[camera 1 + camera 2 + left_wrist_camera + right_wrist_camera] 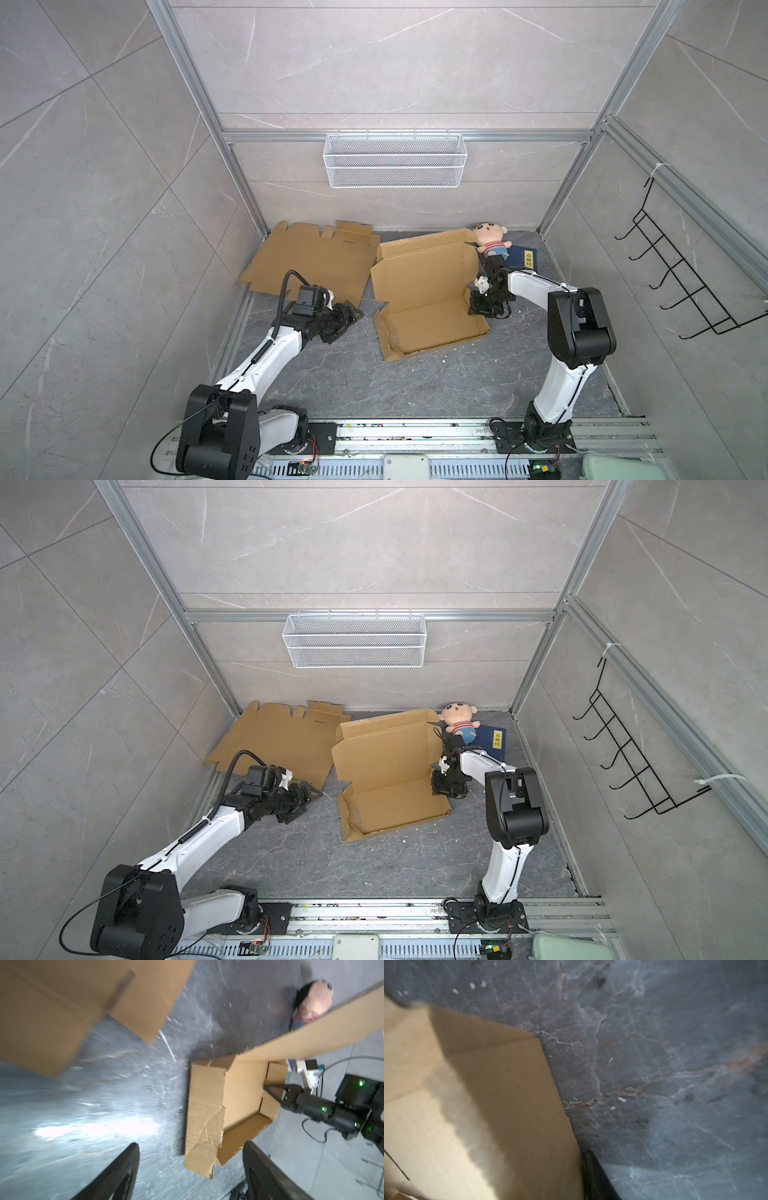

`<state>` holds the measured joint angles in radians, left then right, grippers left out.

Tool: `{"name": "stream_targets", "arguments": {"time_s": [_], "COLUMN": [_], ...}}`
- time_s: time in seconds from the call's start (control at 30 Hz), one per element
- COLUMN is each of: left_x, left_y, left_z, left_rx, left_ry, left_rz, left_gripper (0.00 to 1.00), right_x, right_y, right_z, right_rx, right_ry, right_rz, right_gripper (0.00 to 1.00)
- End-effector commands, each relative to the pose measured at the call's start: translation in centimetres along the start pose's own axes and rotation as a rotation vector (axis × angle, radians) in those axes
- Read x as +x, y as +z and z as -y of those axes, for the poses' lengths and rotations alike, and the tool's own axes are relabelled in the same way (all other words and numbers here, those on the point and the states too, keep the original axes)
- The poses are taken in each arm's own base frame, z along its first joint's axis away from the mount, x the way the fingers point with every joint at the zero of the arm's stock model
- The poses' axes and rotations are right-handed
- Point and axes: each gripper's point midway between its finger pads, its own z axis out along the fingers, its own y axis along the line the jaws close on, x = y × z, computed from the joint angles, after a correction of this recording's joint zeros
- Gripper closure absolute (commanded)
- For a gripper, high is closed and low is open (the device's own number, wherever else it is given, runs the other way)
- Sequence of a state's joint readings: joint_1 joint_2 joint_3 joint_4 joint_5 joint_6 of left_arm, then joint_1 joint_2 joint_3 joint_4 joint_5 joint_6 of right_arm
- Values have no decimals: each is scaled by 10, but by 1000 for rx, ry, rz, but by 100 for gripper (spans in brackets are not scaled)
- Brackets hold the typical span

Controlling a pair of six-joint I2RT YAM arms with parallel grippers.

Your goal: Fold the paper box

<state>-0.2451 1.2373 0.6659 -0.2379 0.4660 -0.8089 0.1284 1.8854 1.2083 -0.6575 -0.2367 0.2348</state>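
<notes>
Left jaws open, right jaws part open beside paper box [424,282] — book [518,257] label unreadable

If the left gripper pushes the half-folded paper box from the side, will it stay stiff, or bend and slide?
The paper box probably slides easily: thin cardboard, nothing inside, on a smooth table. Its side flap looks creased and torn, so it likely buckles under a push. The raised lid may flop, since only one fold holds it.
</notes>
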Motion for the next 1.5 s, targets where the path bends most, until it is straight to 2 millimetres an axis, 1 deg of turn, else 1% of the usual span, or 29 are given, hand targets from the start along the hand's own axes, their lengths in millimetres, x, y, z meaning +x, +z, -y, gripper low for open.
{"name": "stream_targets", "arguments": {"time_s": [0.0, 0.07, 0.17, 0.27, 0.43, 0.5, 0.57, 0.7, 0.8, 0.93, 1.0, 1.13, 1.2, 1.3, 1.33, 1.37, 1.4, 1.47], "left_x": [-19, -15, -7, 4, 21, 23, 21, 10, 10, 8, 8, 11, 13, 12, 12, 10, 5, -6], "left_y": [16, 30, 49, 66, 89, 94, 94, 79, 71, 65, 65, 77, 83, 85, 83, 78, 69, 52], "left_z": [40, 36, 38, 38, 19, 20, 29, 51, 62, 64, 66, 71, 76, 81, 83, 80, 79, 68], "left_rx": [189, 193, 211, 184, 129, 144, 167, 201, 193, 135, 124, 125, 132, 143, 145, 125, 105, 69], "left_ry": [-18, -34, -35, -5, -6, -19, -14, 17, 54, 108, 131, 140, 142, 143, 149, 162, 181, 196], "left_rz": [69, 58, 43, 20, -27, -35, -34, 2, -5, -17, -24, -63, -79, -82, -87, -86, -71, -41], "left_gripper": [17, 15, 13, 11, 11, 11, 11, 12, 12, 12, 12, 13, 16, 22, 24, 25, 24, 22], "right_x": [-4, -4, -1, 0, 1, 2, 3, 7, 9, 11, 13, 17, 18, 19, 20, 20, 20, 21], "right_y": [-6, -6, -4, -2, -1, 0, 0, 0, -4, -10, -11, -12, -13, -12, -10, -10, -8, -6], "right_z": [-5, -6, -6, -7, -9, -10, -10, -9, -9, -5, -7, -16, -22, -28, -28, -28, -27, -25], "right_rx": [-21, -24, -32, -43, -56, -62, -65, -65, -57, -9, 6, 14, 19, 29, 32, 34, 39, 50], "right_ry": [28, 26, 29, 35, 43, 46, 47, 52, 53, 45, 38, 30, 21, 7, 5, 3, 3, -4], "right_rz": [37, 34, 28, 28, 27, 25, 23, 22, 32, 58, 64, 77, 85, 89, 86, 85, 80, 73], "right_gripper": [68, 68, 68, 68, 69, 69, 70, 71, 72, 73, 74, 74, 74, 74, 74, 74, 74, 74]}}
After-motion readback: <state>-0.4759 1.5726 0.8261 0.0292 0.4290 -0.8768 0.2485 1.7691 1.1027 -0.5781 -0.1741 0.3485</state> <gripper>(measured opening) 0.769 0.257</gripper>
